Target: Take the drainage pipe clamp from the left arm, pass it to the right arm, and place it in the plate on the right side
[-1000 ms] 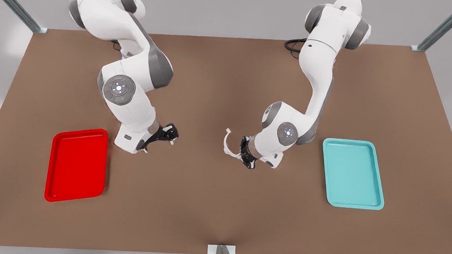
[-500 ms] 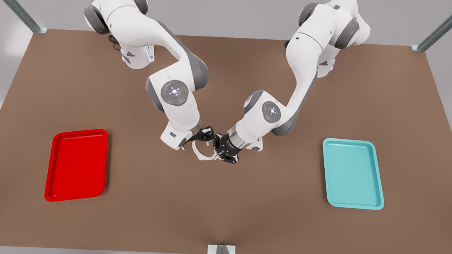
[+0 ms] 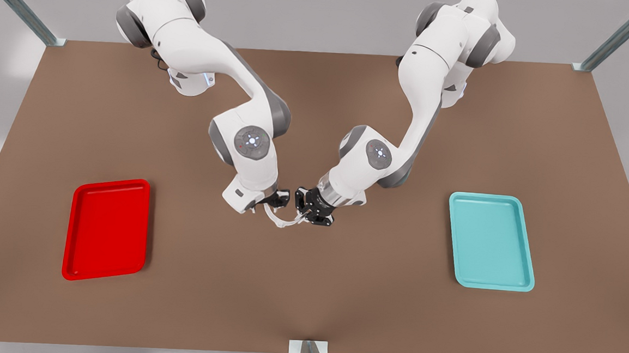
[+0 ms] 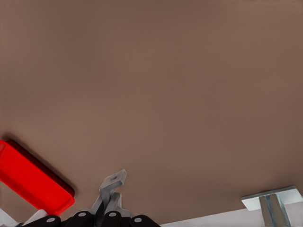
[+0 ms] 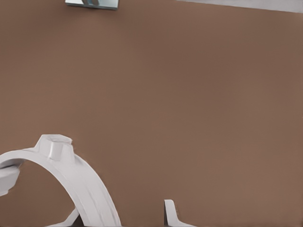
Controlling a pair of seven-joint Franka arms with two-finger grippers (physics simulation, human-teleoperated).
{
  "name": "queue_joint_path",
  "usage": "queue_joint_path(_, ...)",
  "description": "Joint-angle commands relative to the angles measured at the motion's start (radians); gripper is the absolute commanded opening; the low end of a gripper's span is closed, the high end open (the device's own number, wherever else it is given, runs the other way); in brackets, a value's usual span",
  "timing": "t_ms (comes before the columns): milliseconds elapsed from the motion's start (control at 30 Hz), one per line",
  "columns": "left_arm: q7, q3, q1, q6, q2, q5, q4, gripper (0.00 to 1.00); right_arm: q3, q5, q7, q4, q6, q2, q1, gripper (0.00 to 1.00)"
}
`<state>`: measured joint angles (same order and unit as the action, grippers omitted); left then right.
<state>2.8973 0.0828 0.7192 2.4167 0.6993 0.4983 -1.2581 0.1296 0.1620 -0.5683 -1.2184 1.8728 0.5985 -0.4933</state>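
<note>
change: the arm on the front view's left has nudged closer since half a second ago.
pipe clamp [image 3: 284,220]: strung sideways between both grippers, arc sagging down.
left gripper [image 3: 306,211]: pinching one end.
right gripper [image 3: 276,201]: at the other end, grip unclear.

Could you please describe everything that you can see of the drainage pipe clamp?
The drainage pipe clamp is a thin white half-ring strap that looks like plastic, with a flat tab at each end and a small raised knob on its outer face. It appears held off the brown table, mid-scene between the grippers. The left gripper, on the front view's right, has its jaws shut on one end. The right gripper is at the other end.
</note>
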Motion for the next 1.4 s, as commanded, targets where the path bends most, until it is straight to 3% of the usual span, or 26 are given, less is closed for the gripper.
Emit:
queue_joint_path(0,0.191,0.0,0.0,0.001,-0.001,-0.003,0.0,0.21,-0.001,0.021,-0.113,-0.006,0.074,0.0,0.007,0.65)
queue_joint_path(33,0.191,0.0,0.0,0.001,-0.001,-0.003,0.0,0.21,-0.002,0.045,-0.113,-0.004,0.115,0.003,0.01,0.65)
queue_joint_path(133,0.192,0.0,0.002,0.001,0.0,-0.003,0.0,0.21,-0.008,0.048,-0.111,-0.004,0.16,0.004,0.01,0.51)
queue_joint_path(233,0.195,0.0,0.002,0.001,0.0,-0.004,0.0,0.21,-0.01,0.048,-0.113,-0.004,0.184,0.013,0.009,0.3)
queue_joint_path(267,0.197,0.0,0.0,0.002,-0.001,-0.004,0.0,1.0,-0.01,0.048,-0.113,-0.004,0.184,0.014,0.009,0.26)
queue_joint_path(300,0.194,0.002,0.002,0.001,-0.004,-0.006,0.0,1.0,-0.01,0.048,-0.113,-0.006,0.184,0.014,0.009,0.21)
queue_joint_path(433,0.16,0.005,-0.004,-0.039,-0.03,-0.012,0.0,1.0,-0.01,0.048,-0.113,-0.006,0.186,0.014,0.01,0.21)
queue_joint_path(567,0.091,-0.001,-0.038,-0.212,-0.109,-0.009,0.0,1.0,-0.012,0.054,-0.108,-0.024,0.18,0.009,0.021,0.21)
queue_joint_path(700,-0.058,-0.003,-0.109,-0.444,-0.178,0.014,0.006,1.0,-0.002,0.057,-0.053,-0.145,0.184,-0.06,0.091,0.21)
queue_joint_path(767,-0.415,0.003,-0.193,-0.64,-0.187,0.002,0.008,1.0,-0.001,0.057,0.019,-0.211,0.183,-0.098,0.142,0.21)
queue_joint_path(833,-1.044,0.008,-0.317,-0.729,-0.205,-0.064,0.006,1.0,-0.001,0.057,0.056,-0.292,0.18,-0.146,0.193,0.21)
queue_joint_path(900,-1.927,0.012,-0.408,-0.788,-0.222,-0.257,0.006,1.0,-0.001,0.056,0.229,-0.368,0.174,-0.181,0.288,0.21)
queue_joint_path(1000,-2.662,0.011,-0.535,-0.887,-0.333,-0.335,0.006,1.0,0.007,0.045,0.395,-0.409,0.174,-0.183,0.435,0.21)
queue_joint_path(1133,-2.936,-0.037,-0.633,-0.831,-0.572,-0.486,-0.187,1.0,0.015,-0.147,0.699,-0.447,0.151,-0.166,0.647,0.21)
queue_joint_path(1367,-2.758,-0.044,-0.595,-0.742,-0.402,-0.512,-0.155,1.0,0.015,-0.417,1.079,-0.524,0.14,-0.095,0.848,0.21)
